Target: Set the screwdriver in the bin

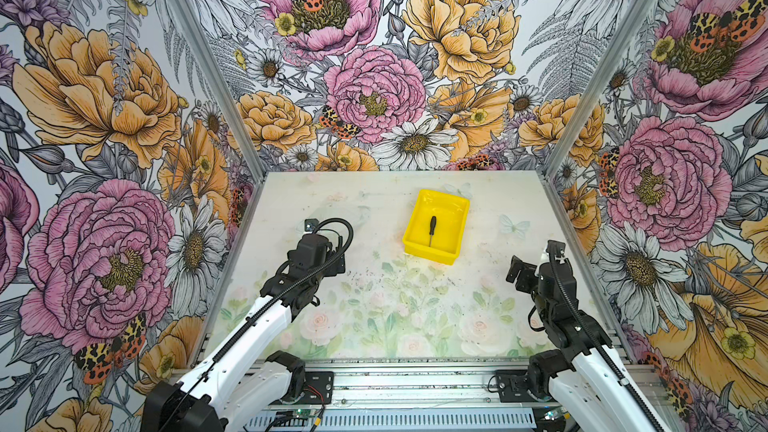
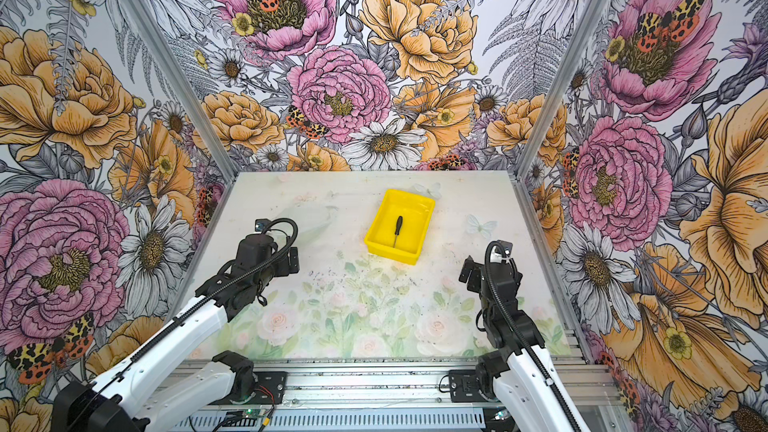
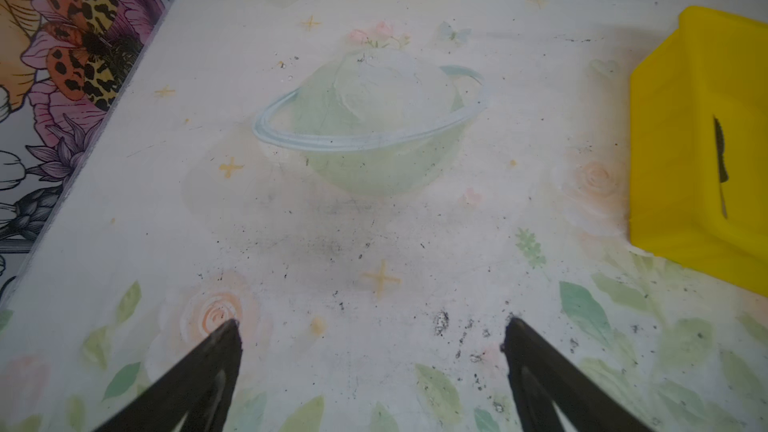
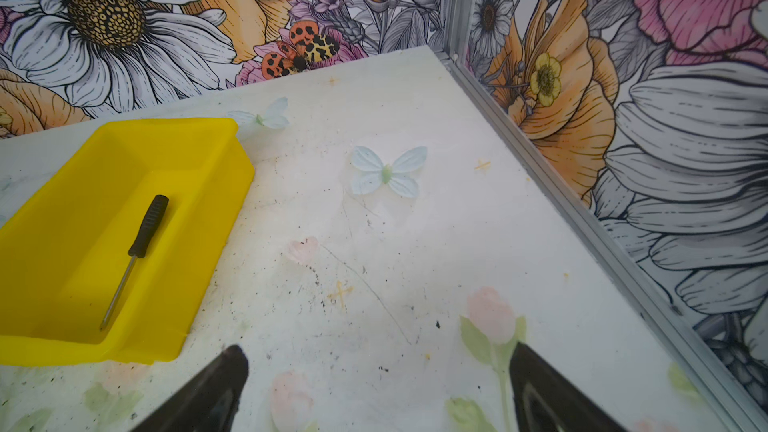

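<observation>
Screwdriver (image 1: 432, 231) lay flat on the floor of the bin (image 1: 428, 253), just right of centre in both top views. It was free of either arm, so I judged the placing done.

Long axis ran nearly straight up and down the frame, roughly along the bin's longer sides. The black handle pointed to the upper edge and the back wall. The shaft tip pointed to the lower edge and lay close to the bin's near wall; I couldn't tell whether it touched.

Left gripper (image 3: 372, 322) had its fingers spread wide with nothing between them, over bare table (image 1: 374, 305), well left of the bin. Right gripper (image 4: 378, 347) was likewise spread and empty, lower right of the bin.

My read: only the retreat was left. I'd pull both arms back toward the lower frame, keep the fingers apart, stay off the yellow rim, and not sweep over the bin
</observation>
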Action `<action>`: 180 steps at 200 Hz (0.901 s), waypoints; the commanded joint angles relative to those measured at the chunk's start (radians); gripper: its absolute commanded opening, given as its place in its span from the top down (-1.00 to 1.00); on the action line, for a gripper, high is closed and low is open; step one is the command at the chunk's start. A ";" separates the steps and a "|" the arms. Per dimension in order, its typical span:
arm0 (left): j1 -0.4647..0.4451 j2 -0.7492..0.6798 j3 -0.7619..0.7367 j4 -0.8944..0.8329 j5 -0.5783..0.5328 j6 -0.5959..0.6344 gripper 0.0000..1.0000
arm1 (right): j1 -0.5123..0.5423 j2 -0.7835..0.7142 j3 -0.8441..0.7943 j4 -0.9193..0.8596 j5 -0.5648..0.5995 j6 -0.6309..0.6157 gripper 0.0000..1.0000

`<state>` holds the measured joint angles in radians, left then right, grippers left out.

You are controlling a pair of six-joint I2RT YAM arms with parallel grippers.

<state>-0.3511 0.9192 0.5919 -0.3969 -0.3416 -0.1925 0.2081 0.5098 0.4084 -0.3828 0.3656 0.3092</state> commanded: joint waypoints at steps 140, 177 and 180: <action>0.310 0.124 -0.287 0.763 0.193 0.227 -0.97 | -0.142 0.429 -0.134 0.669 -0.125 -0.239 -0.99; 0.329 0.239 -0.277 0.947 0.230 0.220 -0.97 | -0.179 0.615 -0.072 0.778 -0.175 -0.243 -0.99; 0.332 0.250 -0.277 0.964 0.238 0.219 -0.97 | -0.180 0.626 -0.071 0.795 -0.187 -0.247 -0.99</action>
<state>-0.0399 1.1152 0.2893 0.3611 -0.1699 0.0505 0.0456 1.0683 0.2741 0.2420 0.2504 0.0837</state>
